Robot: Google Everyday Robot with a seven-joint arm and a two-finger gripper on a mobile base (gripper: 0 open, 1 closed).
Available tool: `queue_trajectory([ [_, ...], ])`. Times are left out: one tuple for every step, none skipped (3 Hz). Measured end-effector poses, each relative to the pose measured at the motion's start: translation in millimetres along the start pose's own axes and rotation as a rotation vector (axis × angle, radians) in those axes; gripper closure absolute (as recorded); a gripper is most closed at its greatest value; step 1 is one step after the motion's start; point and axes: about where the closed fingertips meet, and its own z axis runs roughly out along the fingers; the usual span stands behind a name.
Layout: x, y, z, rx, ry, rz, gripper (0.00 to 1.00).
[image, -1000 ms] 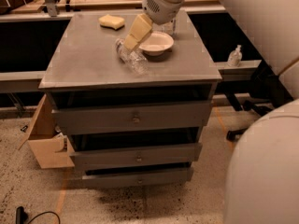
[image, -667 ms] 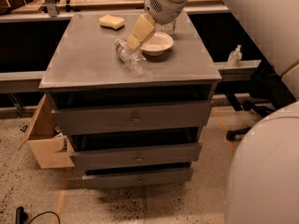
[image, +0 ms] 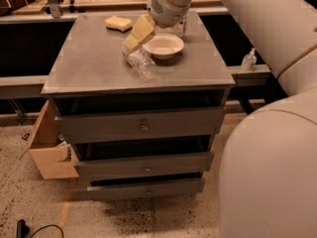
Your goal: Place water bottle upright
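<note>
The water bottle (image: 141,64), small, clear and crinkly, lies tilted on the grey cabinet top (image: 89,63), near its middle front, just left of a white bowl (image: 164,46). My gripper (image: 132,43), with tan pads, comes down from the upper right and hovers open well above the bottle, not yet touching it. The bottle's cap and label are hidden by the gripper.
A yellow sponge (image: 118,23) lies at the back left of the top. A taller clear bottle (image: 181,28) stands behind the bowl, partly hidden by my arm. A small white bottle (image: 248,60) stands on a ledge to the right. A cardboard box (image: 47,150) sits on the floor at left.
</note>
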Motion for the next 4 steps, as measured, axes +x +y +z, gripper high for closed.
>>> queue_trajectory([
  [-11, 9, 28, -0.066, 0.010, 0.052, 0.00],
  [-11, 20, 55, -0.118, 0.056, 0.093, 0.00],
  [-2, 28, 79, -0.155, 0.109, 0.141, 0.00],
  [-6, 32, 99, -0.173, 0.147, 0.163, 0.00],
])
